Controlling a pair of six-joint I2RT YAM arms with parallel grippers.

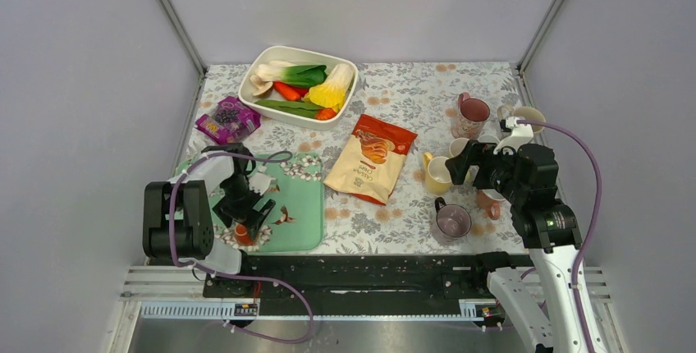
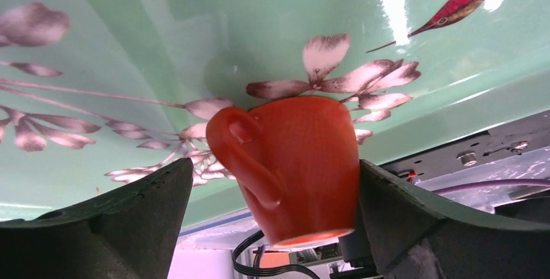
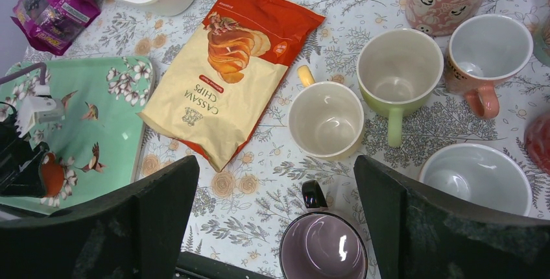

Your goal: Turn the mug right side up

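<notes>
An orange-red mug (image 2: 292, 162) stands mouth down on the green floral tray (image 2: 162, 45), its base away from the tray and its handle toward my left finger. My left gripper (image 2: 275, 188) is open and straddles it. The right finger (image 2: 415, 220) touches the mug's side. The left finger (image 2: 130, 220) is a small gap off the handle. In the top view the mug (image 1: 242, 234) sits at the tray's (image 1: 299, 205) near edge under the left gripper (image 1: 244, 220). My right gripper (image 1: 472, 164) is open and empty above the mugs at the right.
A cassava chips bag (image 1: 371, 158) lies mid-table. A white dish of vegetables (image 1: 338, 109) and a purple packet (image 1: 227, 120) are at the back left. Several upright mugs cluster at the right, among them purple (image 3: 322, 246), cream (image 3: 325, 120) and green (image 3: 399, 74).
</notes>
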